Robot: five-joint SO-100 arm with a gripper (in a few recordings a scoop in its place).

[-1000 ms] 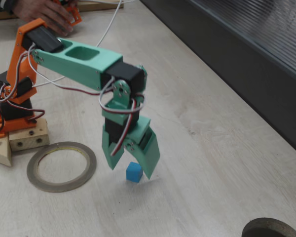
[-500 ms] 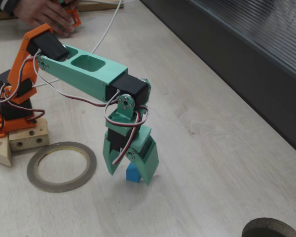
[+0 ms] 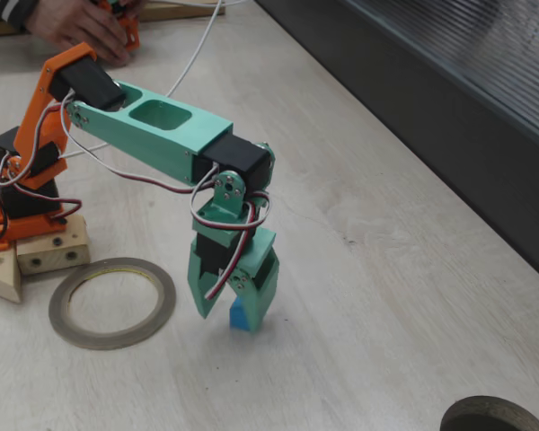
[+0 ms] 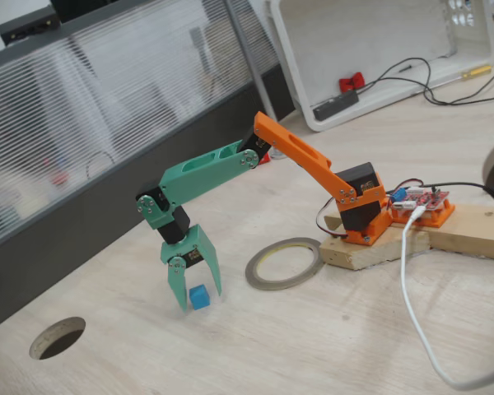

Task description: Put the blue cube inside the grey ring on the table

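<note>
Gripper (image 3: 226, 314) found lower centre, jaws narrowed around blue cube (image 3: 241, 314), firm contact unconfirmed; judged light, rigid, best pinched on opposite flat faces

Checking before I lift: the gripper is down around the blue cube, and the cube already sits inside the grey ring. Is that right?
Not quite. The gripper is down around the blue cube, but the cube is outside the grey ring, resting on the bare table to the ring's right in a fixed view. Another fixed view also shows the cube apart from the ring.

Two raised, opposed fixed views, both near the arm (image 3: 162, 126).
</note>
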